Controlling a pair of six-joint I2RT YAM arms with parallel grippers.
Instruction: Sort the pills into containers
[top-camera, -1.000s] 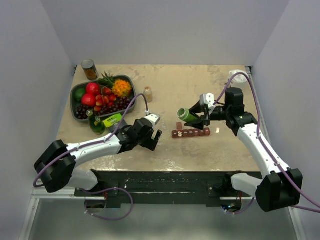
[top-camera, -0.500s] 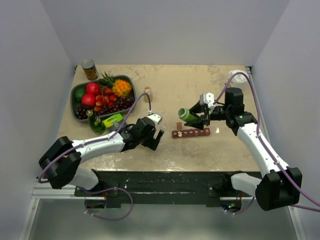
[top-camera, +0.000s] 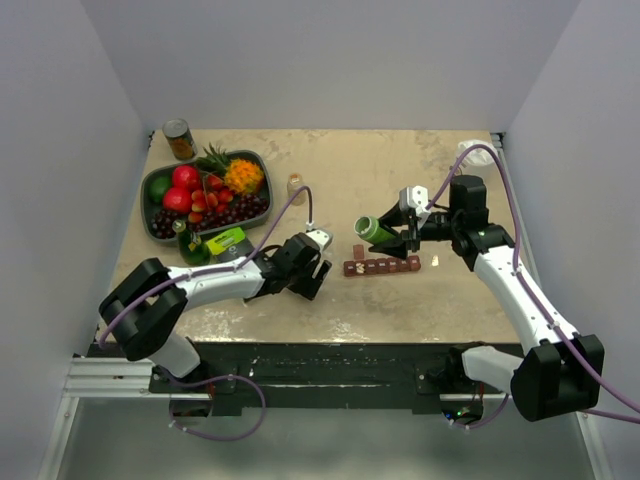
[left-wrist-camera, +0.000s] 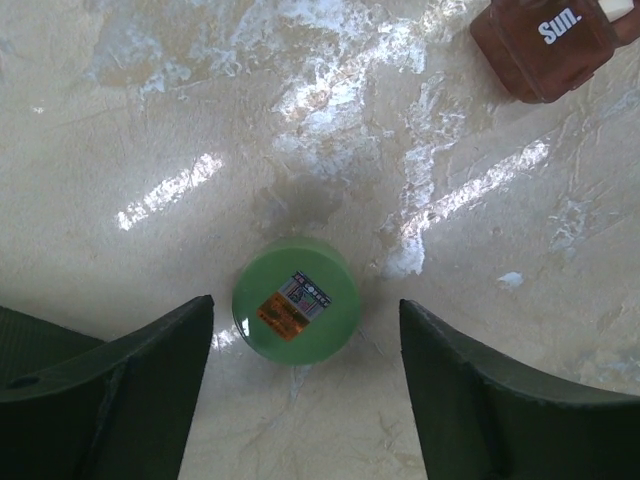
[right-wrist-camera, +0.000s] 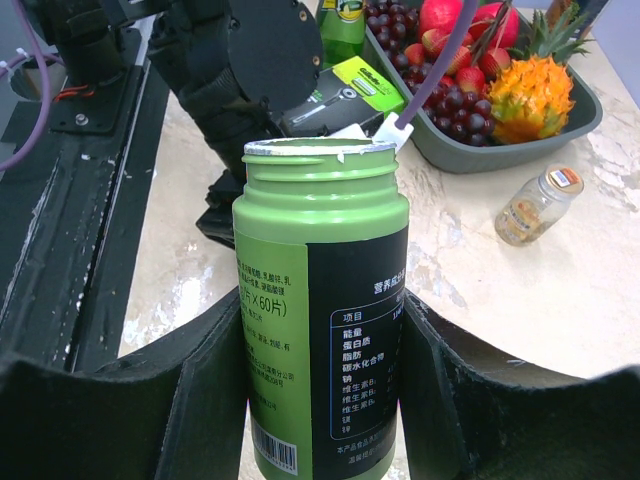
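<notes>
The containers (top-camera: 382, 266) are a dark red-brown strip of small compartments lying mid-table; its "Sun." end (left-wrist-camera: 545, 40) shows in the left wrist view. My right gripper (top-camera: 397, 238) is shut on a green pill bottle (right-wrist-camera: 320, 300), uncapped and tilted, its mouth (top-camera: 364, 227) above the strip's left end. My left gripper (top-camera: 315, 272) hovers low just left of the strip, jaws open. A round green cap (left-wrist-camera: 296, 312) lies flat on the table between its fingers (left-wrist-camera: 130, 390), touching neither. I can make out a pale pill in the strip's left end.
A dark oval fruit tray (top-camera: 158, 181) sits at the back left, with a tin can (top-camera: 179, 139) behind it. A small glass jar (top-camera: 296, 188), a green glass bottle (top-camera: 190, 248) and a green box (top-camera: 226, 240) stand near the tray. A pale speck (top-camera: 434, 261) lies right of the strip.
My left arm has reached to the right, closer to the strip, and its jaws have narrowed a little around the cap. The right arm and bottle have stayed put.
</notes>
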